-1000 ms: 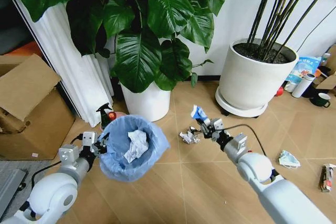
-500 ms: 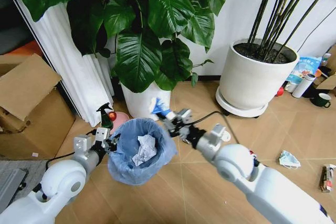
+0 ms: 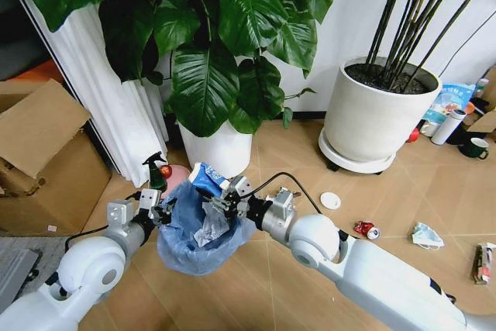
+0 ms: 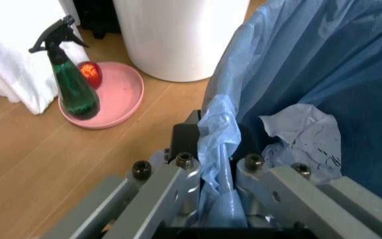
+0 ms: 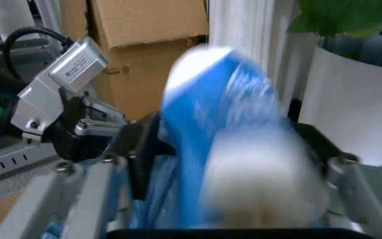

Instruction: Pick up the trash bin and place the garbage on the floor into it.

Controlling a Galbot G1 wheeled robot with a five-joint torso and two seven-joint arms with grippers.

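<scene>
Left arm reaches forward from the lower left, elbow low, wrist angled up and inward, and the left gripper [image 3: 160, 211] is clamped on the left rim of the trash bin [image 3: 180, 247], fingers [image 4: 177, 144] pinched tight over the folded blue bag in the left wrist view. Right arm sweeps in from the lower right, long white forearm stretched across the front, wrist turned toward the left arm. The right gripper [image 3: 219, 195] sits over the bin's mouth, just beside the left gripper, its fingers opening to release a blue-white wrapper [image 3: 205, 180]; in the right wrist view the wrapper [image 5: 224, 124] is between the two fingers.
</scene>
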